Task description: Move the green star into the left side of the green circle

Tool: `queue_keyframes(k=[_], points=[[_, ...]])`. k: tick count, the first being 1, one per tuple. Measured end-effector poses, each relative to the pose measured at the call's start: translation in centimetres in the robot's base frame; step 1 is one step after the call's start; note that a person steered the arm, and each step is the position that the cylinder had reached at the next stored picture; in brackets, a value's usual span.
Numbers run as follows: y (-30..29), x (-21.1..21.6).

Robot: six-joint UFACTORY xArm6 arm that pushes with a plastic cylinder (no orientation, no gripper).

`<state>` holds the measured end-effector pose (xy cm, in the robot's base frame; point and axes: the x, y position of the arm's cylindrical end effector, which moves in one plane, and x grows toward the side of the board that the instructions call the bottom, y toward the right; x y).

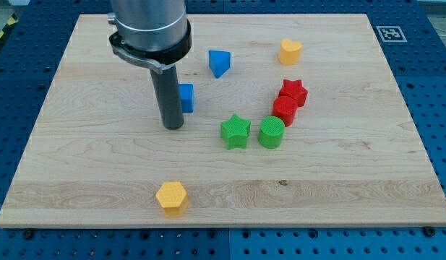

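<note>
A pale wooden table (pixel 78 180) sits on a blue pegboard base (pixel 439 79). The green star (pixel 236 131) lies near the table's middle, just left of the green circle (pixel 271 133). The tool, a plain rod holding nothing, has its tip (pixel 172 126) left of the star.

Lighting was bright and even across the board (pixel 100 180). Shadows were soft and short, falling close under each block. Focus was sharp throughout; no blur or glare was visible. Board edges showed slight perspective taper toward the top.
</note>
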<state>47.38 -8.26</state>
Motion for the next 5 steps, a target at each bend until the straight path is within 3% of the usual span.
queue_keyframes(k=[5], points=[[8.2,0.7]])
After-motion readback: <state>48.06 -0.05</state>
